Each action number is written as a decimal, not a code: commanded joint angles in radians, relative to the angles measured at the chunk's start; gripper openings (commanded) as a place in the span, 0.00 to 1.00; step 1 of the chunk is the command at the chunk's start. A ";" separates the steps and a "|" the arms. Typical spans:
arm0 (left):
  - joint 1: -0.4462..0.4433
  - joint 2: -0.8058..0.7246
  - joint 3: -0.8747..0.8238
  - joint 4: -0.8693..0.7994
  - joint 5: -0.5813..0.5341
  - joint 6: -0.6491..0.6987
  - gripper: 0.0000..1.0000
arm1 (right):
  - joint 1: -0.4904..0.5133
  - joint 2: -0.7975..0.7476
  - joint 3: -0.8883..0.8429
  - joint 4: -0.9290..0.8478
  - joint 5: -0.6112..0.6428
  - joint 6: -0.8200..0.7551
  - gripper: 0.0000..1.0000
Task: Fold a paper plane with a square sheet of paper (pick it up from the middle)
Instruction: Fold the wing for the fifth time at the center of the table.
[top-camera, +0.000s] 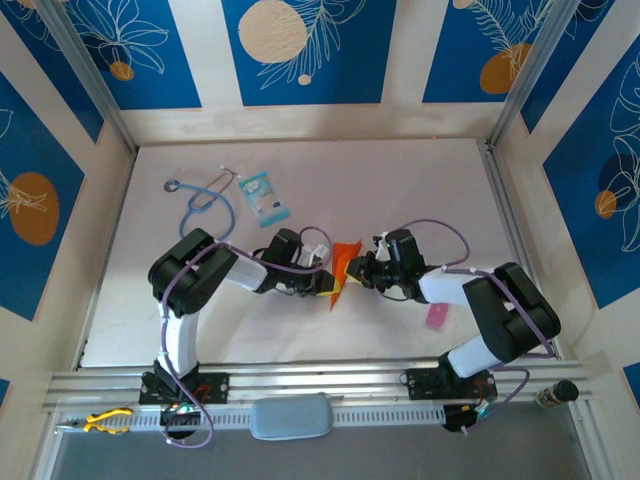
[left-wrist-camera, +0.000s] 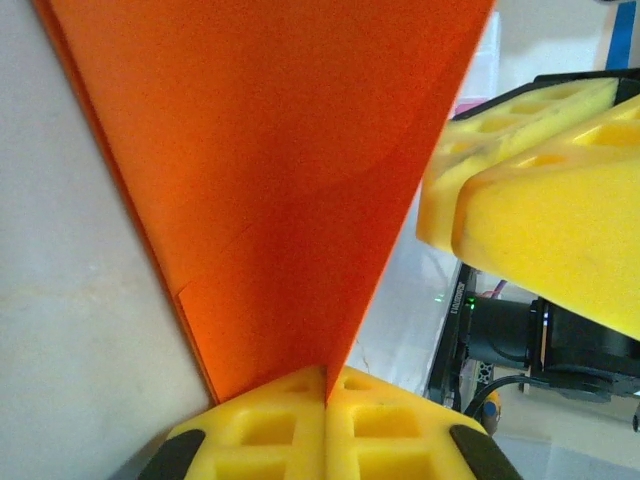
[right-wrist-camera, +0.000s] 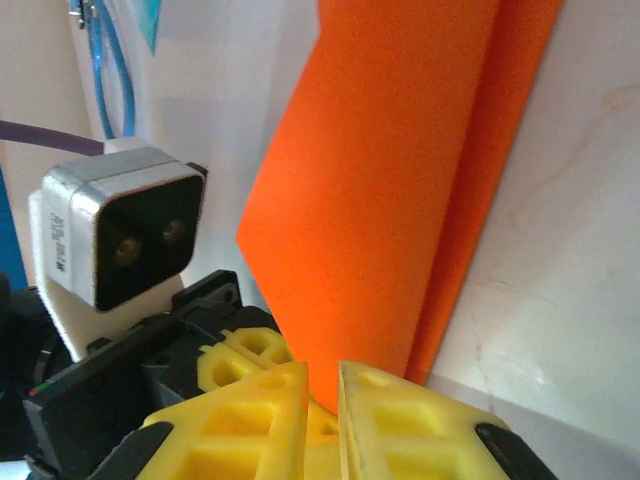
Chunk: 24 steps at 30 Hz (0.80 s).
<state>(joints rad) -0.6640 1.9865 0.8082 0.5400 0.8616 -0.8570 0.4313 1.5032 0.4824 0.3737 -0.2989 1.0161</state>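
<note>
Orange folded paper (left-wrist-camera: 280, 180) — plain; left pincer (left-wrist-camera: 325, 378), right pincer (right-wrist-camera: 322, 378) clamp it.

The paper plane (top-camera: 344, 262) is bright orange; the left gripper (left-wrist-camera: 325, 382) has yellow pads (left-wrist-camera: 260, 430); the strip (top-camera: 436, 317) is pink; the packet (top-camera: 264, 197) patterned light blue

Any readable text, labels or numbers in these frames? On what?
Nothing can be read.
Print on the packet: too small to read.
White lettering on the black housing in the left wrist view: blurred.
The paper: blank.
</note>
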 joint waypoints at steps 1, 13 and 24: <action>0.015 0.028 -0.025 0.037 0.010 -0.017 0.00 | -0.005 0.030 0.045 0.039 -0.059 -0.033 0.15; 0.028 0.020 -0.041 0.019 0.000 -0.036 0.00 | -0.026 0.155 0.107 0.069 -0.081 -0.044 0.09; 0.041 0.024 -0.028 -0.074 -0.008 -0.017 0.00 | -0.032 0.183 0.108 0.062 -0.066 -0.041 0.09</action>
<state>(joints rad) -0.6460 1.9892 0.7937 0.5602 0.8680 -0.9009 0.4049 1.6897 0.5827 0.4358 -0.3592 0.9916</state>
